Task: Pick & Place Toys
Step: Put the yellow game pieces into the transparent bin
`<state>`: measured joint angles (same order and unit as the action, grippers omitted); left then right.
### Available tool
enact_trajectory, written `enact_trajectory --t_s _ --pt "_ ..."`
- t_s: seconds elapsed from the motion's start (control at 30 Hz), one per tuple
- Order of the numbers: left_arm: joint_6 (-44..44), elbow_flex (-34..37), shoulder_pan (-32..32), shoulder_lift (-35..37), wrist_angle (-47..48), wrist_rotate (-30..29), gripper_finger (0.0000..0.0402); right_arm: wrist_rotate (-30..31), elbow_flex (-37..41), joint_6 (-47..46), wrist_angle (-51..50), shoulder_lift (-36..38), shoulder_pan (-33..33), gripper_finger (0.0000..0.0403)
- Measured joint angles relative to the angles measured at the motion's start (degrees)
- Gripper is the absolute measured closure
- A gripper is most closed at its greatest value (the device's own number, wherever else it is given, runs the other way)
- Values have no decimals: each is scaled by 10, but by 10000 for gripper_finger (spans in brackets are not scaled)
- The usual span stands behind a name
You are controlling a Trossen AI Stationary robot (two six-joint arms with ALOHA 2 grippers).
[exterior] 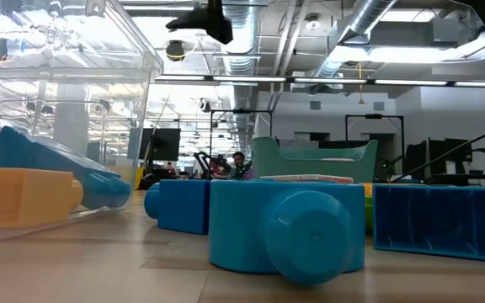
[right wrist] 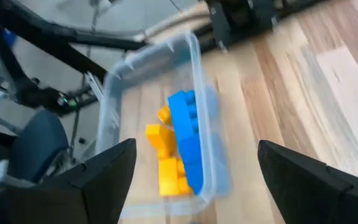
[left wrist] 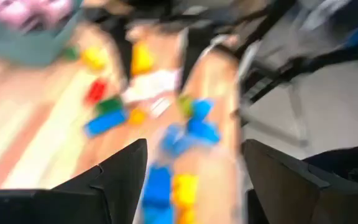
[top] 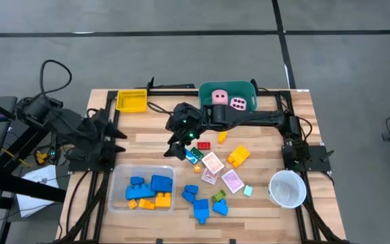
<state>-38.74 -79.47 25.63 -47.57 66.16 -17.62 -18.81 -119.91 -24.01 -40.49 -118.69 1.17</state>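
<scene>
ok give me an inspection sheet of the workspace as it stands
surface: wooden table, bare toward the yellow tray
job's things: two pink dice in the teal tub; blue and orange blocks in the clear tray; loose blocks and cards mid-table
clutter: white cup by the right edge
claws: right claw open, empty, above the table beside the cards; left claw open, empty, moving at the left edge
cables: black loop off the table's left
surroundings: grey floor

place: lab or open office | signs: bare ceiling ducts (exterior: 343, 34), strip lights, monitors (exterior: 160, 143) on desks, grey floor (top: 181, 54), wooden table (top: 147, 142) with robot arms
</scene>
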Motion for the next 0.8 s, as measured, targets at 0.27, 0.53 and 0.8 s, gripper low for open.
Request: enact_trajectory --t_s 0.27,0.53,0.8 --pt "-38 -63 -4 -51 187 -3 137 29 0 20 -130 0 -29 77" --pt "-37 -64 -4 -37 187 -4 137 80 1 15 -195 8 -68 77" --pt "-36 -64 -4 -35 185 -4 137 166 15 4 -304 50 -70 77"
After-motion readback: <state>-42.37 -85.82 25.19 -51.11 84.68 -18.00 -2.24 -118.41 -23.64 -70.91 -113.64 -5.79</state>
